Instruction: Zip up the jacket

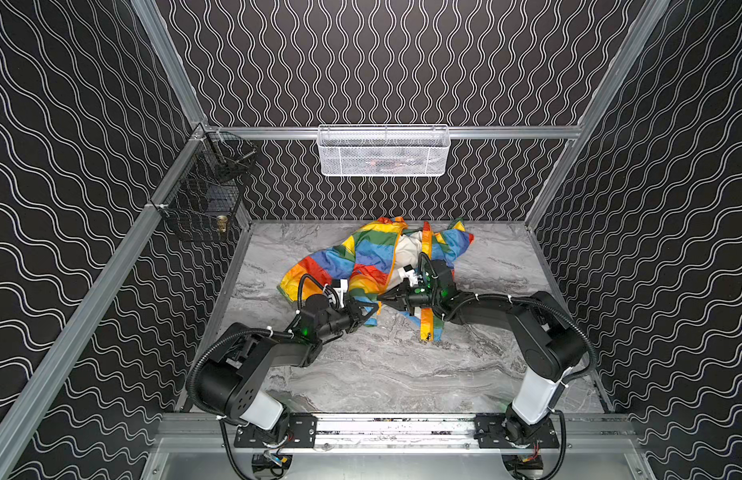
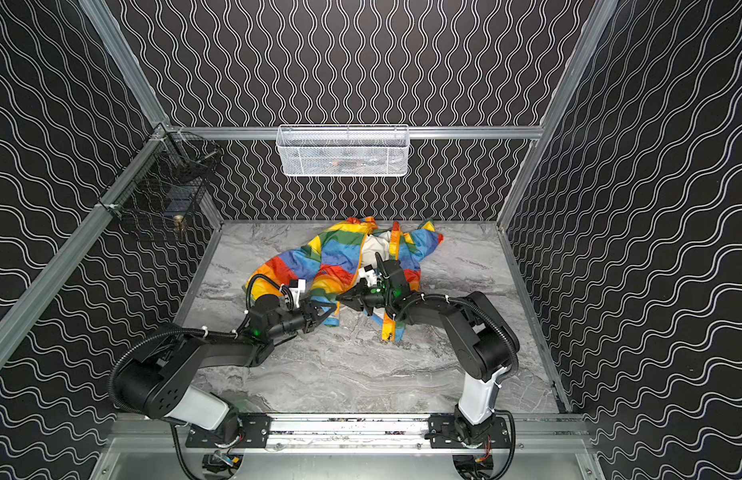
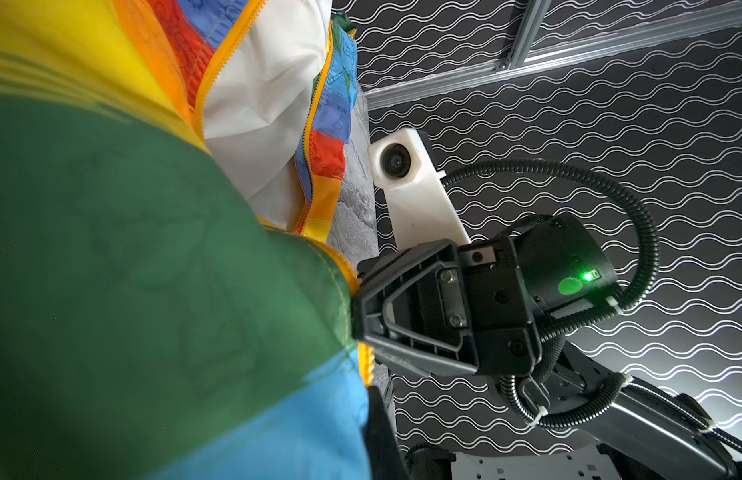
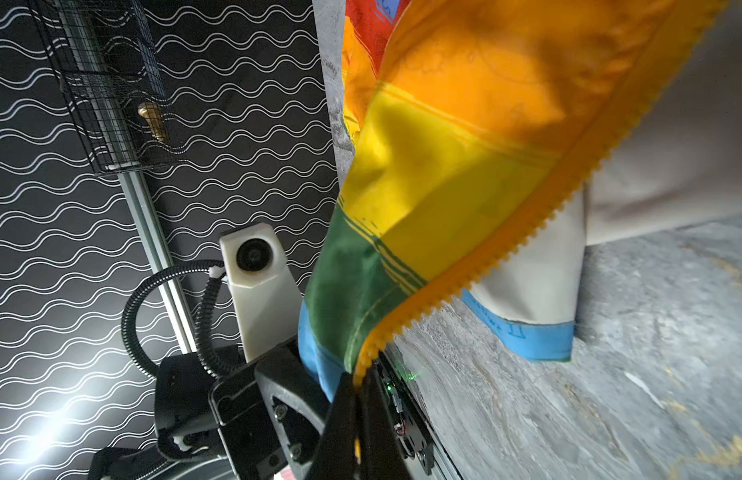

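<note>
The rainbow-striped jacket (image 1: 373, 253) (image 2: 340, 253) lies open at the back middle of the table, its white lining (image 1: 406, 249) showing between the front panels. The orange zipper (image 4: 506, 245) runs down one panel's edge. At that panel's lower corner my right gripper (image 4: 356, 384) (image 1: 381, 297) is shut on the orange zipper tape. My left gripper (image 1: 372, 309) (image 2: 334, 309) meets it tip to tip and is shut on the blue hem (image 3: 278, 436) beside it. One dark finger (image 3: 382, 432) shows behind the cloth. The other panel's zipper edge (image 1: 426, 324) trails toward the front.
The marble table (image 1: 382, 374) spreads in front of the jacket. A white mesh basket (image 1: 384, 151) hangs on the back rail. A black wire basket (image 1: 203, 199) hangs on the left wall. Both arm bases sit on the front rail (image 1: 394, 428).
</note>
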`<action>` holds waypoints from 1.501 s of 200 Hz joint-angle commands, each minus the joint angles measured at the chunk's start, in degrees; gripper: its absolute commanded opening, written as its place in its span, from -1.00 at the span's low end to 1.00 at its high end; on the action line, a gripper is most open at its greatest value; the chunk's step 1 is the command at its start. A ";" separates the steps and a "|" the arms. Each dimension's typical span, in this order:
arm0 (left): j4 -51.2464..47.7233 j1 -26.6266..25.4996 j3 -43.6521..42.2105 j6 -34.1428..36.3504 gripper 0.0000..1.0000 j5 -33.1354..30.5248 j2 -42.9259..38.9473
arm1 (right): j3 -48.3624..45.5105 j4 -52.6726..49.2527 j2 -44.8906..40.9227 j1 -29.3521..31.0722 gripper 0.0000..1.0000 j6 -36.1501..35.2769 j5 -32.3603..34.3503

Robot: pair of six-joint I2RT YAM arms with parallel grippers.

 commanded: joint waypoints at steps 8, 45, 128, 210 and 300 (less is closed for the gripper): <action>-3.57 0.04 1.47 2.73 -1.00 0.12 -2.64 | 1.10 -5.38 -1.56 -0.07 -0.66 -3.93 1.81; -23.60 0.08 5.14 11.75 -1.00 -3.61 -9.53 | 0.40 -14.14 -5.15 -1.91 -0.15 -9.64 4.86; -35.65 1.60 9.06 18.31 -1.00 -5.74 -9.93 | -8.37 -34.11 -18.53 -11.14 -0.05 -21.66 14.20; -36.29 1.98 9.97 19.20 -1.00 -4.86 -9.23 | -18.50 -38.49 -24.54 -17.22 -0.22 -26.00 16.83; -36.01 2.18 9.76 18.96 -1.00 -4.55 -9.24 | -19.72 -35.54 -19.99 -17.24 -0.33 -26.02 16.40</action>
